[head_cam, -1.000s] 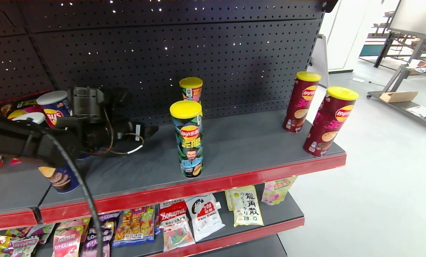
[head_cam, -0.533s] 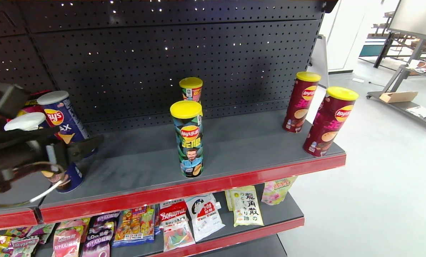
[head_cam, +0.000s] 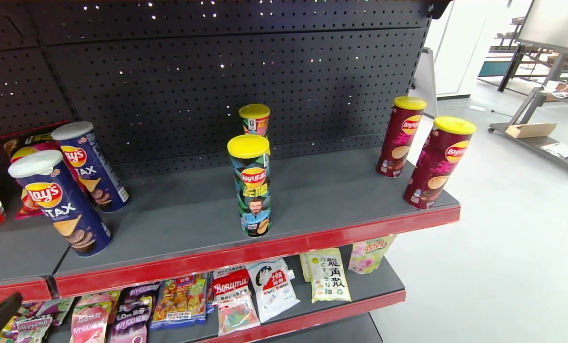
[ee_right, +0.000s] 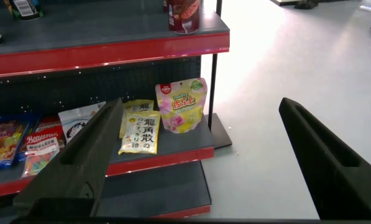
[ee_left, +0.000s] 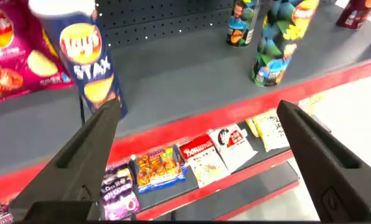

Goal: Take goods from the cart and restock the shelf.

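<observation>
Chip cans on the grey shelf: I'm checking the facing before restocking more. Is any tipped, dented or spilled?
Nothing stands out: the blue cans, green cans and maroon cans all stand upright, lids on.

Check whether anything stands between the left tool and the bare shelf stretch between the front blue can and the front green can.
Nothing visible does. The left tool, open, sits before the red edge of the shelf, facing the bare stretch. The front blue can stands near one finger's line, the front green can near the other.

Cardboard box (head_cam: pixel 531 128) on bg platform (head_cam: pixel 531 142)
</observation>
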Tool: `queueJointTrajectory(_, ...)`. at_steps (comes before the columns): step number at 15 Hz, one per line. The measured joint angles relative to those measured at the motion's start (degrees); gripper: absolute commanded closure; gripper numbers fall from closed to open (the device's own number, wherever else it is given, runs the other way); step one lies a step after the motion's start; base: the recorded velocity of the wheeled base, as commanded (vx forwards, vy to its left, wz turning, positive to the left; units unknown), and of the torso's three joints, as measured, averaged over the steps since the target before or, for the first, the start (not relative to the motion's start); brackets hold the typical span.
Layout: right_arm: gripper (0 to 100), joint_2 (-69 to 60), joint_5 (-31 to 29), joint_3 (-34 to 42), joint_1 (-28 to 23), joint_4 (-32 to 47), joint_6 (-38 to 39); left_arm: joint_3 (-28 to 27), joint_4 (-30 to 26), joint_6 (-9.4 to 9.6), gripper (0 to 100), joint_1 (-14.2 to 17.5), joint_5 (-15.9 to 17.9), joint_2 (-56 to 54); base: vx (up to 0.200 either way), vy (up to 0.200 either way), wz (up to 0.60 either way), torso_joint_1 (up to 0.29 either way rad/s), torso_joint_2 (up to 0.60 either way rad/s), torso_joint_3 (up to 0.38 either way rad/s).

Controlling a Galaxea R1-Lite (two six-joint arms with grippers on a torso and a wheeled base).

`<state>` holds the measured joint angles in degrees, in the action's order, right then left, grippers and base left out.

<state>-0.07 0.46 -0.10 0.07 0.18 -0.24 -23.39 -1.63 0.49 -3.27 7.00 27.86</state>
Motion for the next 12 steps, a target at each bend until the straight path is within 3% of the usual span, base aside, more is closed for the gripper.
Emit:
queueJointTrajectory(6,0,0.0,0.2,0.0,0.0,0.0,-0.2,11.7,-2.5,-0.02,0,0.2,-1.3,-17.8,0.000,0.000,0.00,0.000,0.00,0.000)
queueJointTrajectory(8,0,0.0,0.2,0.0,0.0,0.0,-0.1,15.0,-2.8,-0.11,0,0.3,-3.1,-21.0,0.000,0.000,0.60,0.000,0.00,0.005)
queueJointTrajectory(12,0,0.0,0.1,0.0,0.0,0.0,-0.1,18.8,-0.9,0.00,0,0.3,-3.6,-23.1,0.000,0.000,0.60,0.002,0.00,0.004)
